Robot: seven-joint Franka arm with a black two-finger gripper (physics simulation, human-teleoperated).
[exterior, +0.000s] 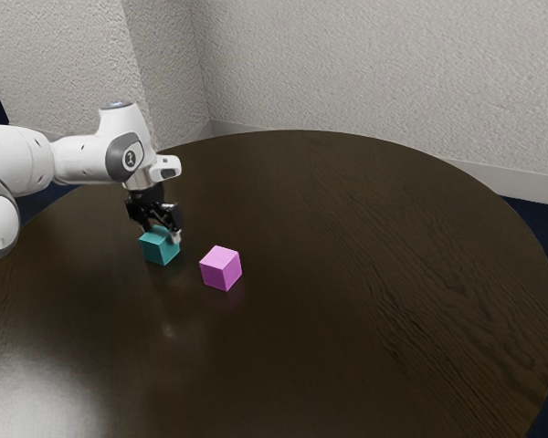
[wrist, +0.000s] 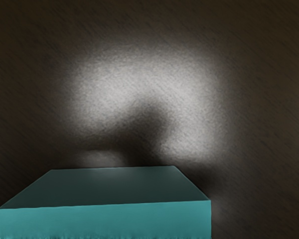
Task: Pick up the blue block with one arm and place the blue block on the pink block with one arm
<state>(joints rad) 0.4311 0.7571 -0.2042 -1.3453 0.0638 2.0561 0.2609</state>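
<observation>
The blue block (exterior: pixel 159 248) is a teal cube resting on the dark round table (exterior: pixel 365 274), toward the exterior view's left. My gripper (exterior: pixel 161 234) points straight down over it, its fingers (exterior: pixel 175 234) reaching down both sides of the cube's upper part and not yet shut on it. In the wrist view the blue block (wrist: pixel 109 204) lies large just under my hand, its top and one side showing. The pink block (exterior: pixel 220 267) sits on the table a short way to the exterior view's right of the blue block, apart from it.
The table's curved edge (exterior: pixel 530 237) runs along the exterior view's right. Textured white walls (exterior: pixel 365 64) stand behind the table. A bright light patch (wrist: pixel 139 99) with my hand's shadow lies on the tabletop beyond the blue block.
</observation>
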